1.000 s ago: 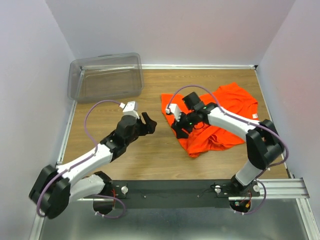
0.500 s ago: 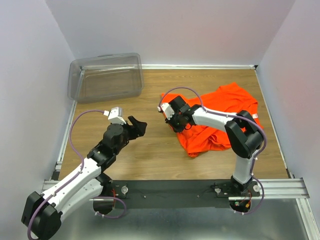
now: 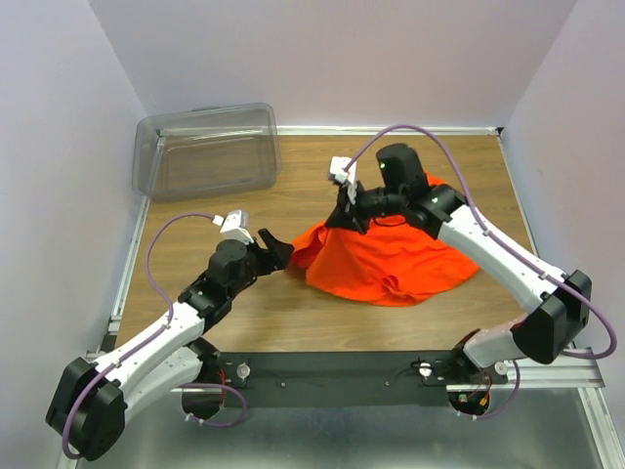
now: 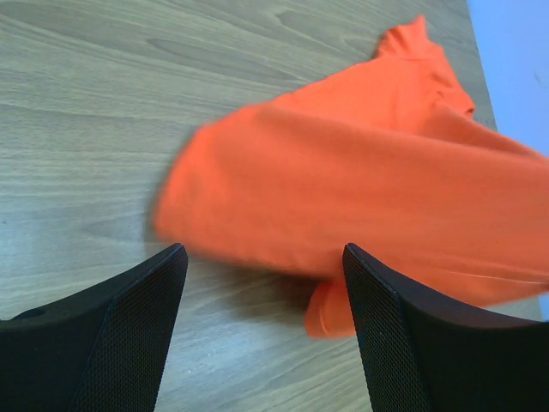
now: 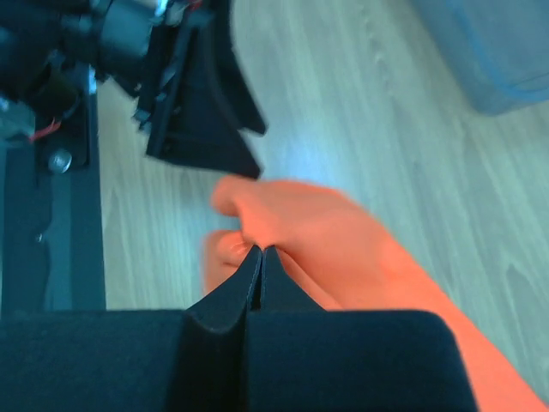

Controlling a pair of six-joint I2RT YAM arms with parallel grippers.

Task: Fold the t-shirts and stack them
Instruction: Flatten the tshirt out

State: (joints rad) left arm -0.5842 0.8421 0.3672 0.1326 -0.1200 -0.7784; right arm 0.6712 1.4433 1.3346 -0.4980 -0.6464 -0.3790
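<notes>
Bright orange soft-fabric t-shirt (image 3: 391, 264): toward the wooden table's (image 3: 210, 230) right edge, one fold pinched in the tightly closed right gripper (image 3: 352, 207) and held up, likely for spreading. Left gripper (image 3: 277, 251): wide open, empty, beside the cloth.

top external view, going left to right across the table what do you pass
clear plastic bin → left gripper, open → orange t-shirt. The right gripper is shut on the t-shirt's lifted edge and sits over it, so it is left out of the order.
</notes>
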